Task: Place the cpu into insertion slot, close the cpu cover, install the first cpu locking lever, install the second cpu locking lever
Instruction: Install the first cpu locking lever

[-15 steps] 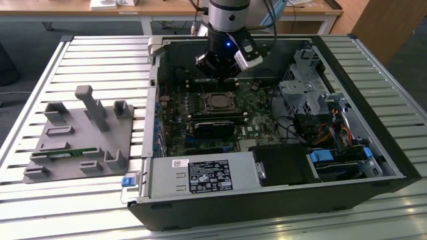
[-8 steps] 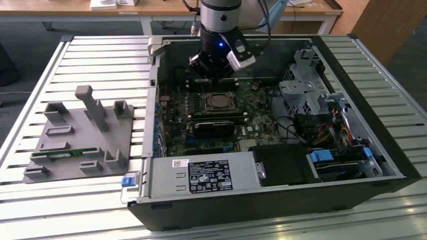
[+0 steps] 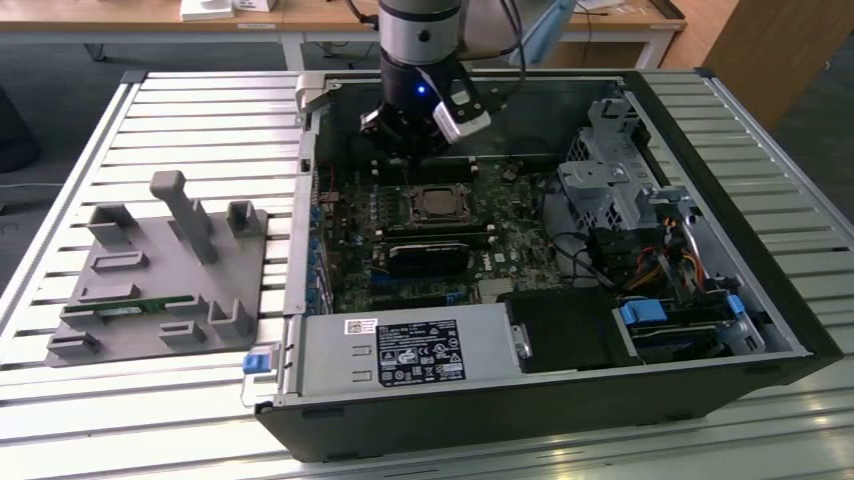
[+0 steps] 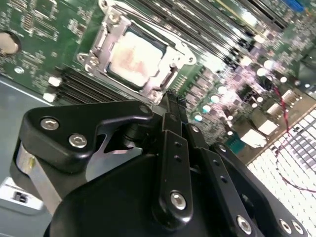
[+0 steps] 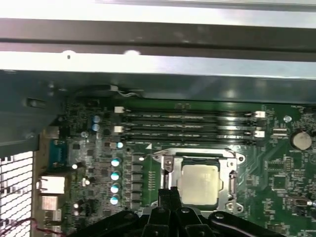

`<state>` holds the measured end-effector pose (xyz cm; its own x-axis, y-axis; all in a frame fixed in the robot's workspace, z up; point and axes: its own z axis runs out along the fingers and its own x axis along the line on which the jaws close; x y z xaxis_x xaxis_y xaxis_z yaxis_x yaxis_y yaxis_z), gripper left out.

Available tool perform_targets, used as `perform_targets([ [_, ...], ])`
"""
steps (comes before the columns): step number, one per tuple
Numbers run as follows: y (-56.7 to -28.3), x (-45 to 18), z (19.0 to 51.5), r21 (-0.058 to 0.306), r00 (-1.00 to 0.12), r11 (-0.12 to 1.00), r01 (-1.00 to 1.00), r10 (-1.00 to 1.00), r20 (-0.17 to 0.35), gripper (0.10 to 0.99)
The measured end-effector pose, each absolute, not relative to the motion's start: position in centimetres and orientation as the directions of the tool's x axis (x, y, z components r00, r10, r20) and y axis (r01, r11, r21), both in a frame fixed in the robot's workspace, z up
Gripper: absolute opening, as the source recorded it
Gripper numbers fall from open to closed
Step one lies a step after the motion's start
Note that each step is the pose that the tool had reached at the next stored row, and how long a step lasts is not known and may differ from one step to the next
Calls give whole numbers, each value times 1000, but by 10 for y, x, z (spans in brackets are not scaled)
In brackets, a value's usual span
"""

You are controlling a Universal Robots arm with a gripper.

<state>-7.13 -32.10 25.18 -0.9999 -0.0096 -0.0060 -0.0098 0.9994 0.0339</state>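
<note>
The black gripper, fingers pressed narrowly together, hovered beside the silvery-beige square cpu, which sat framed by the silvery metal cpu cover on the green circuit board.

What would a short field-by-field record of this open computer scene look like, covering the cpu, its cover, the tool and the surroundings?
cpu: lies flat on the green board, metal top showing through the cover's cut-out
cpu cover: down, framing the cpu
tool: shut, holding nothing, tip close to the cover's edge; contact unclear
memory slots: long, black, alongside the cpu
computer case: open, lying on a slatted table
grey fixture: on the table, at the exterior view's left of the case
</note>
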Motion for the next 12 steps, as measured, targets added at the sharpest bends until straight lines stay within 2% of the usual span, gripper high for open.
perform_targets([
  [12,-321,-91,253,35,-1000,999,-6,-5,-13,118],
])
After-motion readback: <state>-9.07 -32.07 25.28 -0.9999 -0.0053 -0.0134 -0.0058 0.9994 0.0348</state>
